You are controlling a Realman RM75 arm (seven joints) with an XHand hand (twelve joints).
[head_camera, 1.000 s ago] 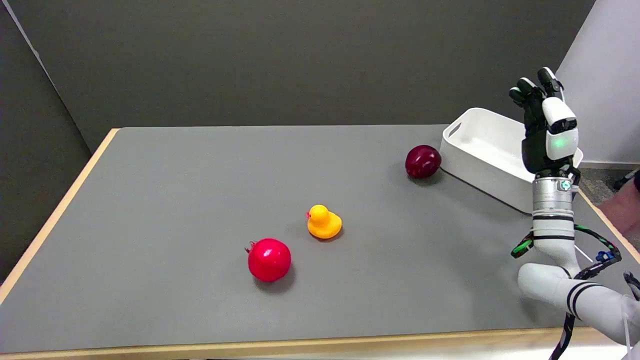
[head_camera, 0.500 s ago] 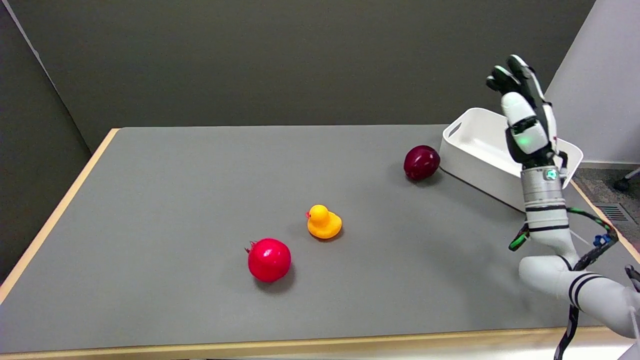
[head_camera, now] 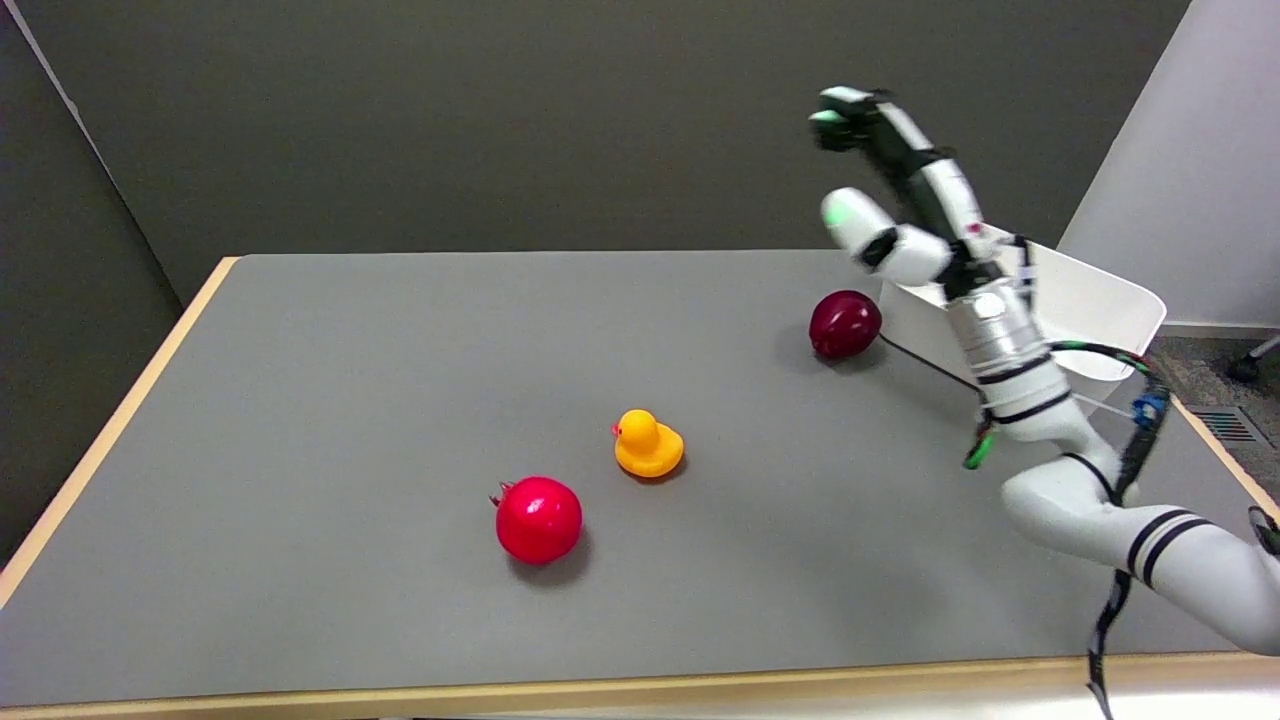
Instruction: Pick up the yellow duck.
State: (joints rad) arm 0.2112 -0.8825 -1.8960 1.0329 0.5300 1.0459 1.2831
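One second on, the right hand [head_camera: 905, 215] has swung left from above the white bin [head_camera: 1100, 310] toward the yellow duck [head_camera: 648, 445]; fingers apart, empty, well short of it.

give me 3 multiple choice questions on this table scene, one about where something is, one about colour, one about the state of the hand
1. Where does the yellow duck sit?
A. inside the white bin
B. on the grey table, just up and right of the bright red fruit
C. in the right hand

2. What colour is the round fruit next to the white bin?
A. dark red
B. green
C. orange

3. What is the right hand doing?
A. gripping the duck
B. pressing on the table
C. raised in the air, holding nothing

Answers:
1. B: the duck rests on the table close to the bright red fruit.
2. A: it is a deep maroon red, darker than the fruit near the duck.
3. C: the hand is above the table's far right, with its fingers apart and nothing in them.
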